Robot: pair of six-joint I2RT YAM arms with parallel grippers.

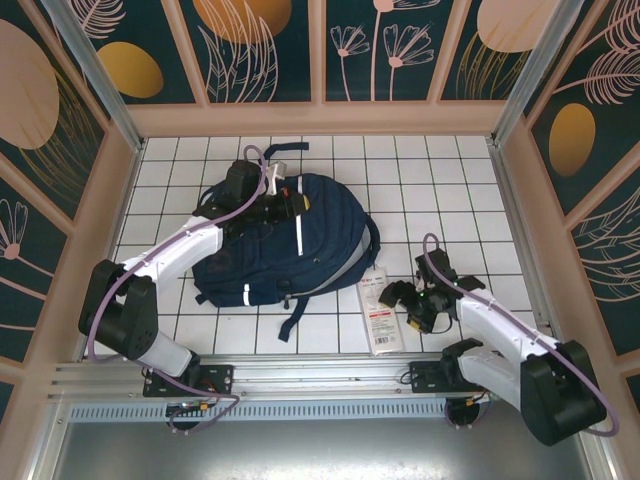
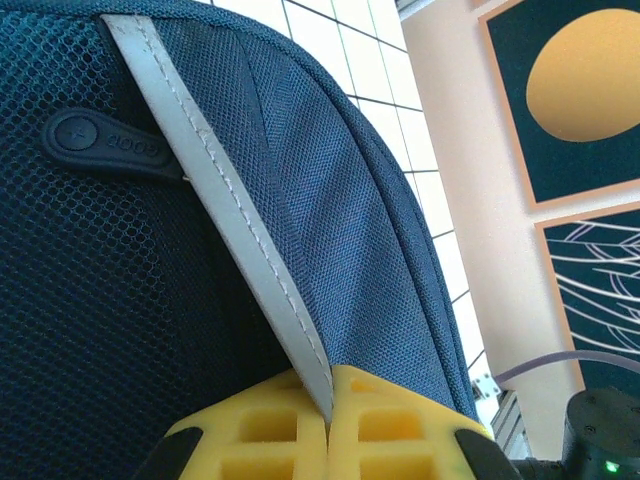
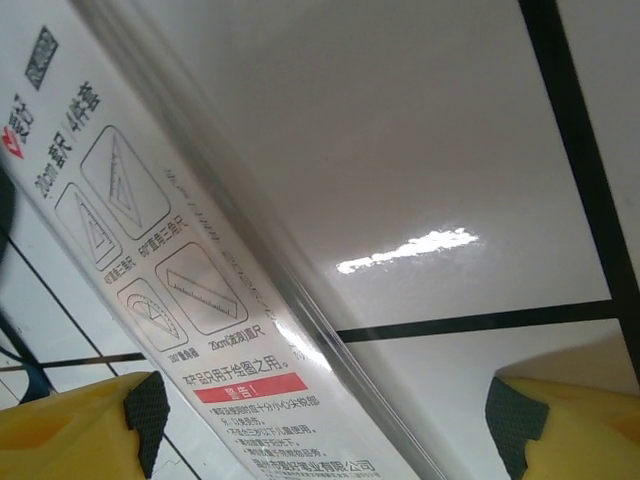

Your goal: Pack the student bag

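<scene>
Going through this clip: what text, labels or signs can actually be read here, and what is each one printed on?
"20cm 套尺 4件套": sideways, along the top of the white packet.
"20cm波浪直尺": under the packet's ruler diagram.
"警告!": on the packet's red bar.
Other diagram captions and the fine print below the bar: too small to read.
Zip pull on the student bag: embossed marks, illegible.
Packet print in the top view: too small.

A robot test cell in a lab: a left arm [image 1: 180, 250] and right arm [image 1: 505, 335] bolted to an aluminium rail [image 1: 320, 375] at the bottom edge, a white gridded tabletop [image 1: 450, 180], and printed botanical wall panels [image 1: 270, 50] enclosing the top and sides
</scene>
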